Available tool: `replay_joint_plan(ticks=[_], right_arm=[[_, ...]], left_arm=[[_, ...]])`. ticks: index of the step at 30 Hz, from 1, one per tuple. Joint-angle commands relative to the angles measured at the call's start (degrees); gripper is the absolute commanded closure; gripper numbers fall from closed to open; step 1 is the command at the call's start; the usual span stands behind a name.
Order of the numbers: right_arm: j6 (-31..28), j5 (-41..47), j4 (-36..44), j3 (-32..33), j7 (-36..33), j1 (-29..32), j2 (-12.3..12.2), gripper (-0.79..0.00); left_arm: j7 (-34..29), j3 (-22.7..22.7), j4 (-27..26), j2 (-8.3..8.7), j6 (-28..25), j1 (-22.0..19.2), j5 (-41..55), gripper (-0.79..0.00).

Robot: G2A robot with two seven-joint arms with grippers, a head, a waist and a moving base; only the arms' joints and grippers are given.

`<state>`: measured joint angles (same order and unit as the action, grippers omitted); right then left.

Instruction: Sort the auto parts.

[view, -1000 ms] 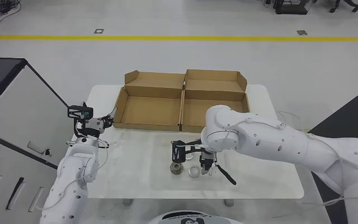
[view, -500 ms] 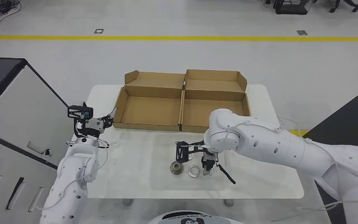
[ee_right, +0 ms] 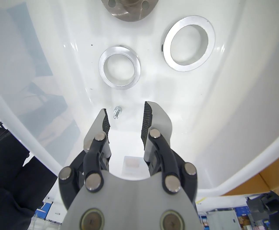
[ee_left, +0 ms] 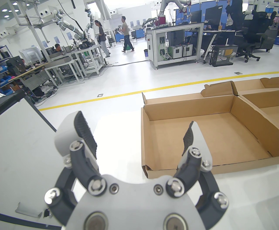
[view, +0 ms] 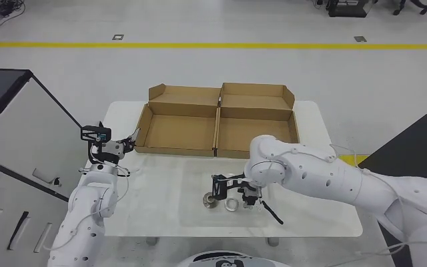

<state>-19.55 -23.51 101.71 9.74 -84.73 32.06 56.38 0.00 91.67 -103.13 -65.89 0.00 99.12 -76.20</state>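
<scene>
Right wrist view: right gripper fingers partly open and empty, straddling a small bolt that lies on the table, nearer one pad.
Risk: closing off-centre may flick or roll the bolt away. Smaller ring, larger ring and flange lie just beyond.
Top view: right arm bent low over the table's near middle, wrist pointing down.
Left wrist view: left gripper fingers wide and empty, facing the left cardboard box.

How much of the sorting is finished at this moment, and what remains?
Nothing looks sorted yet: both cardboard boxes lie empty. In hand: the open right claw hangs over the small bolt, not gripping it. Left: the bolt, two rings and the flange on the table.
</scene>
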Motion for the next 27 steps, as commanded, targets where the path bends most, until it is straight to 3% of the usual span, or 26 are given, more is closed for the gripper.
replay_joint_plan(ticks=[1,27], right_arm=[[-0.10,0.26,-0.08,0.00,0.10,0.44,-0.07,-0.388],[1.53,-0.67,0.16,0.00,-1.53,3.03,-0.47,-0.308]], left_arm=[[0.00,0.00,0.00,0.00,0.00,0.00,0.00,-0.785],[0.00,0.00,0.00,0.00,0.00,0.00,0.00,-0.785]])
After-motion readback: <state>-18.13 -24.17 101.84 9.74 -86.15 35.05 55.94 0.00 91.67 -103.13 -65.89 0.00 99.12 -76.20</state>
